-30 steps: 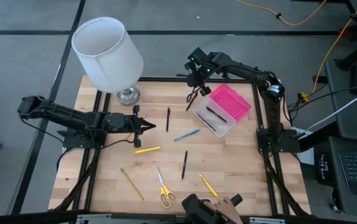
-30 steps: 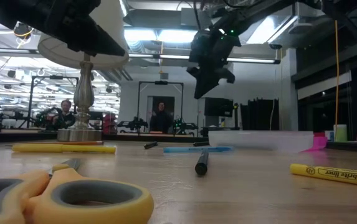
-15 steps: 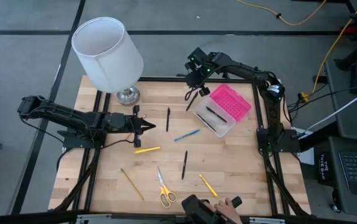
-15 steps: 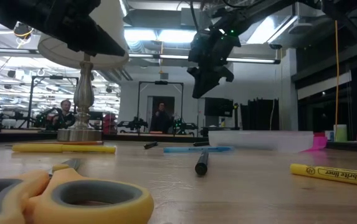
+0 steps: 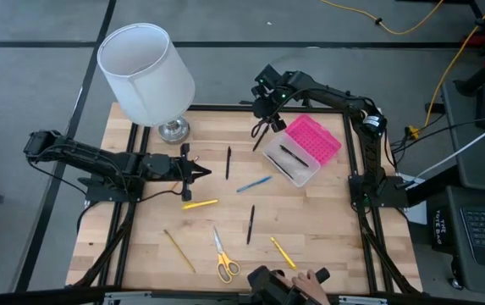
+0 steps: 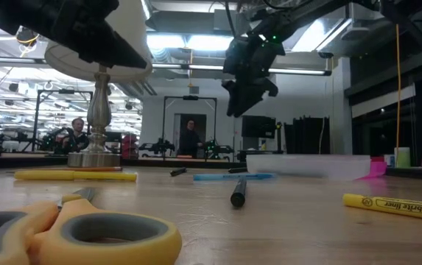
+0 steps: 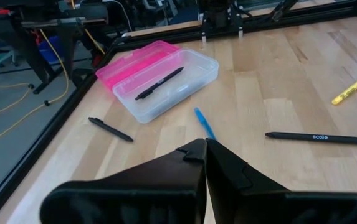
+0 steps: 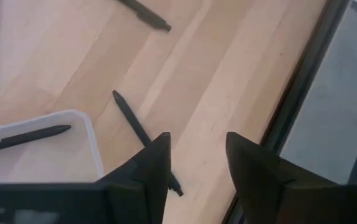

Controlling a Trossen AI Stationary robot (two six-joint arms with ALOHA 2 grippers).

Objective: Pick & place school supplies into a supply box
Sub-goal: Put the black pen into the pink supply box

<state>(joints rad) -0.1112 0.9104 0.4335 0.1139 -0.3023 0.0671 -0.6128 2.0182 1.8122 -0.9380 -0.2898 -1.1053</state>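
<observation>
The supply box [image 5: 279, 159] lies open at the far right, its pink lid [image 5: 314, 138] folded back, with a black pen [image 8: 22, 138] inside the clear base. My right gripper [image 8: 195, 140] hangs open above the table just left of the box, over a black pen [image 8: 128, 115] that lies flat on the wood. My left gripper [image 5: 201, 173] is shut and empty, above the table's left middle. Loose on the table lie a blue pen [image 5: 253, 184], a yellow highlighter [image 5: 200, 204], two more black pens [image 5: 228, 162] [image 5: 250, 224] and the scissors [image 5: 223, 257].
A white-shaded lamp [image 5: 149, 72] stands at the far left corner. A tan pencil [image 5: 179, 250] and a yellow pen [image 5: 282, 252] lie near the front edge. A person's hand [image 5: 305, 280] shows at the near edge.
My right gripper has opened where it hangs beside the box, without shifting. The pens on the table lie as before.
</observation>
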